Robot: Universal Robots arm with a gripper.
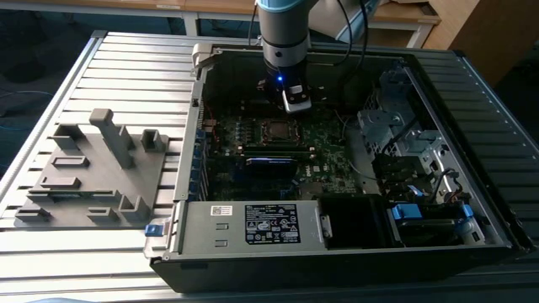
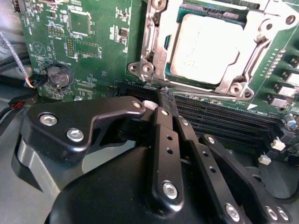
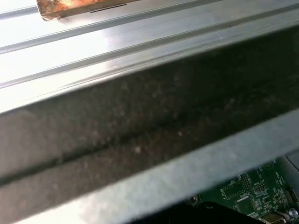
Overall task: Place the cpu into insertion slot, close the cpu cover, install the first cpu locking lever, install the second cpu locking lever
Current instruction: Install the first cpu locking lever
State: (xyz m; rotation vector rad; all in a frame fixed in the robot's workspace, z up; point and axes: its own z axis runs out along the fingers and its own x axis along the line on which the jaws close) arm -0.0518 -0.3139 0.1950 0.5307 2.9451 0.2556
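Now, cpu [image 2: 210, 49] under cover [image 2: 156, 44], RAM slots [image 2: 219, 116] adj.

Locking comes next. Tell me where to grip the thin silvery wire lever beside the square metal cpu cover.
Probably its straight run, pinched across from above: the wire lever lies low along the cpu cover, a thin rod with only its sides free.
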